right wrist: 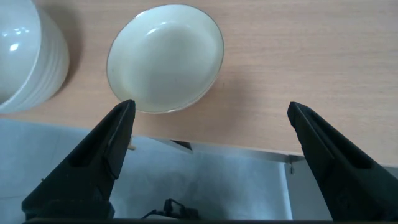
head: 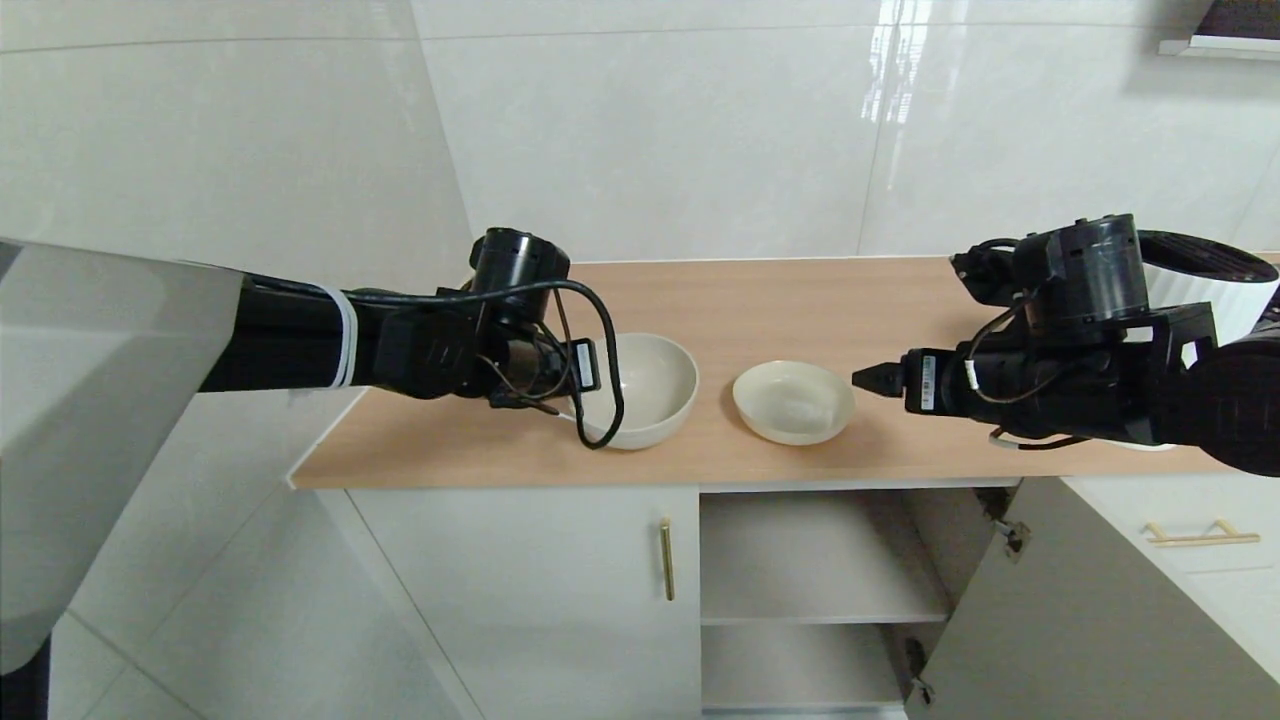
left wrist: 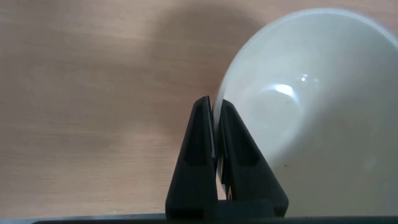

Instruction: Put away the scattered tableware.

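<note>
White tile backs a wooden counter (head: 480,440), and below it a cabinet (head: 810,560) stands with one door swung wide, its shelves showing. Two pale bowls sit near the counter's front edge, close but apart: the big bowl (head: 655,385) toward the robot's left and the small bowl (head: 793,402) to its right. The left gripper (left wrist: 214,106) has its fingers almost together over the big bowl's rim, on the side away from the small bowl. The wall is pinched between them, so I judge it clamped on. The right gripper (right wrist: 209,107) is spread wide with nothing in it, just beside the small bowl and not touching. The step in hand looks to be lifting the big bowl for a shelf. A rim pinch on a smooth wall is a poor hold (the bowl will want to swing down about the fingers). So lift slowly, keep the rim level, steer clear of the small bowl, carry it low, and release only once its foot rests flat.
</note>
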